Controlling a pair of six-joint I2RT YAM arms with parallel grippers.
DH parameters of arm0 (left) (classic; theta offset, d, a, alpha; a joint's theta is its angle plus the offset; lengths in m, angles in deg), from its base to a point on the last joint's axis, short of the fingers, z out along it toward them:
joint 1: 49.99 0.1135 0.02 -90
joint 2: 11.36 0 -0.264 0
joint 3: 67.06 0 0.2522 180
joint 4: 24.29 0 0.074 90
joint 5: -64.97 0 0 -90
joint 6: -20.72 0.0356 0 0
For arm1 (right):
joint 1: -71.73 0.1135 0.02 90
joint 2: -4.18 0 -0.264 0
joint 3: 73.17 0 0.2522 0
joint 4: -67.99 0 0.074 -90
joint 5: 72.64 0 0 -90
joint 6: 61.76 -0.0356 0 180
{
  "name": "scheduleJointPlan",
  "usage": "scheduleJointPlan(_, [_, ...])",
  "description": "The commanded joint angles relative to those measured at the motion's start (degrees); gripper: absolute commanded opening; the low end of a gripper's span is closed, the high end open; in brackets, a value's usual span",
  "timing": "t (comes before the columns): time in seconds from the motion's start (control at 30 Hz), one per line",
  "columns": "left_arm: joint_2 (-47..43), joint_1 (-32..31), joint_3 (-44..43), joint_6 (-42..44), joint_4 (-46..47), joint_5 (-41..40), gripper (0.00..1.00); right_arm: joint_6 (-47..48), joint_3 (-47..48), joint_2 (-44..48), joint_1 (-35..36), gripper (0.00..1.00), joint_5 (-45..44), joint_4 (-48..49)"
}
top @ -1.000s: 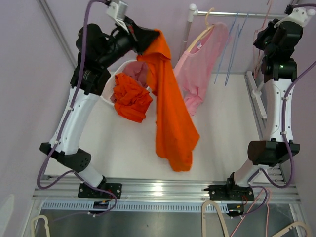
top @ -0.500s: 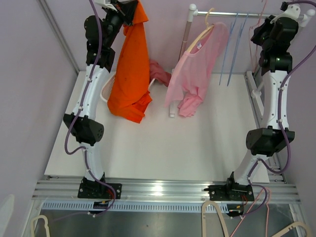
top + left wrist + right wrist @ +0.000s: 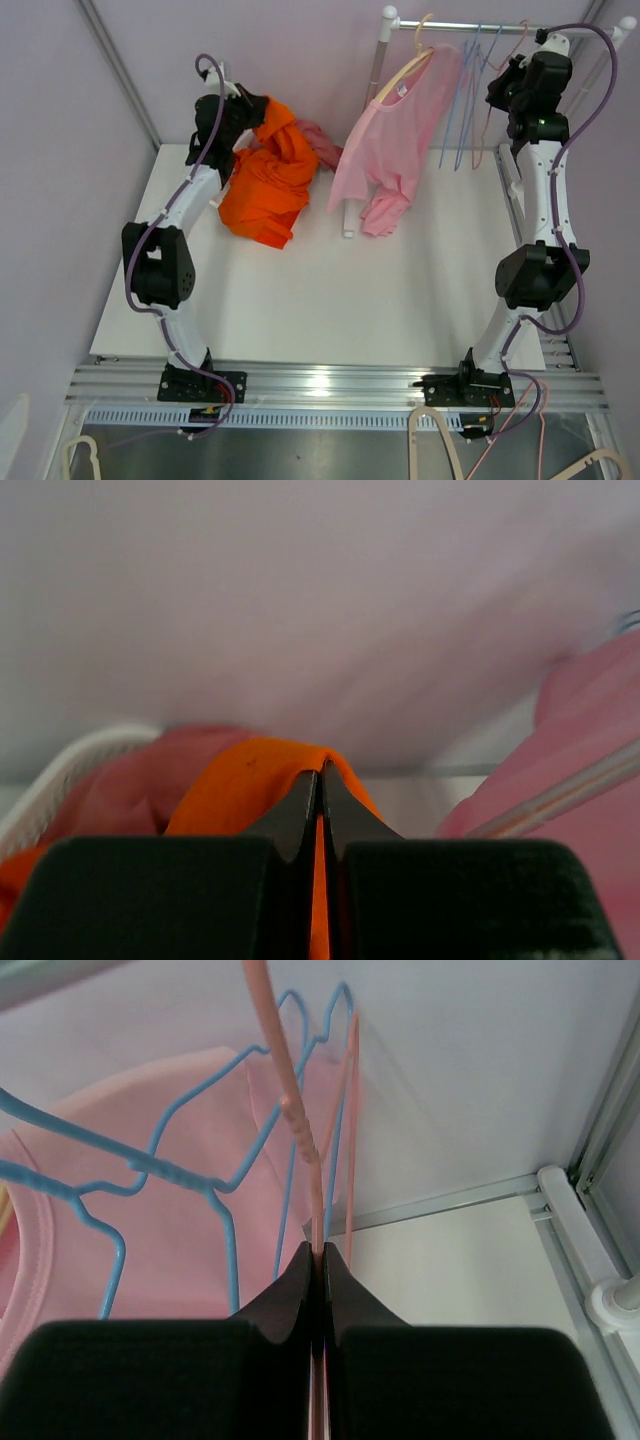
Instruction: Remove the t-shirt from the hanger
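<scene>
Tabletop [image 3: 330, 300] in white, with two robot arms bolted at its near edge, one on the left and one on the right. Both arms reach toward the far side.

At the far left, the orange t-shirt [image 3: 265, 180] lies off any hanger, in a crumpled heap that spills toward the middle of the tabletop. The left pincer [image 3: 321, 780] is closed on a fold at the top of this shirt, with orange cloth pinched between its black jaws. The white rim of a basket [image 3: 50, 780] shows just beside the heap, and a dark pink cloth [image 3: 318, 143] lies behind it.

Farther back, right of centre, a pink t-shirt [image 3: 385, 150] hangs on a pale hanger [image 3: 405, 72], its hem near the tabletop. The hanger hooks over a metal rail [image 3: 470, 27] running along the far edge. Empty blue hangers [image 3: 462, 110] hang to the right of it.

At the far right, the right pincer [image 3: 321, 1255] is raised to the rail and clamped on the thin wire of an empty pink hanger [image 3: 300, 1120].
</scene>
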Motion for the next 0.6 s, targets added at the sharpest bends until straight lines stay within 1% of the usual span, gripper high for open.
scheduleJointPlan(0.0, [-4.7, 0.0, 2.3, -3.1, -4.7, -8.5, 0.01, -0.1, -0.9, 3.4, 1.0, 0.02, 1.7, 1.9])
scheduleJointPlan(0.03, [-4.0, 0.0, 2.1, -3.4, -7.9, -10.2, 0.01, 0.2, -1.2, 3.7, 1.2, 0.02, 2.0, 1.8])
scheduleJointPlan(0.07, [-3.6, 0.0, 1.7, -3.7, -14.1, -12.7, 0.01, 0.1, -1.5, 4.3, 1.3, 0.02, 2.2, 1.6])
scheduleJointPlan(0.13, [-1.3, 0.0, -1.3, -4.4, -20.6, -17.5, 0.01, 0.3, -2.2, 5.1, 1.6, 0.03, 2.2, 1.5])
scheduleJointPlan(0.17, [-0.2, 0.1, -2.5, -4.6, -28.0, -18.8, 0.01, 0.6, -2.9, 5.7, 1.7, 0.03, 2.2, 1.5])
scheduleJointPlan(0.2, [1.1, 0.1, -6.0, -5.1, -31.8, -20.4, 0.01, 0.6, -3.1, 6.7, 1.7, 0.04, 2.0, 1.5])
scheduleJointPlan(0.23, [2.2, 0.1, -8.8, -6.9, -34.9, -23.9, 0.01, 0.6, -3.6, 7.2, 1.7, 0.04, 1.9, 1.7])
scheduleJointPlan(0.27, [4.2, 0.1, -11.0, -7.6, -40.5, -25.5, 0.01, 0.7, -4.1, 7.6, 1.8, 0.05, 1.6, 1.6])
scheduleJointPlan(0.37, [5.3, 0.2, -11.4, -10.1, -44.7, -30.2, 0.01, 0.9, -4.4, 9.0, 1.8, 0.08, 1.4, 1.0])
scheduleJointPlan(0.47, [5.6, 0.2, -9.9, -10.3, -45.5, -32.6, 0.01, 1.4, -4.1, 9.9, 1.8, 0.09, 1.0, 0.3])
scheduleJointPlan(0.53, [6.4, 0.4, -9.7, -9.5, -46.0, -32.7, 0.01, 1.5, -4.1, 10.7, 1.8, 0.17, 0.8, 0.0])
scheduleJointPlan(0.57, [6.9, 0.7, -9.8, -8.9, -46.8, -32.2, 0.01, 1.5, -4.1, 11.0, 1.8, 0.22, 0.8, -0.2])
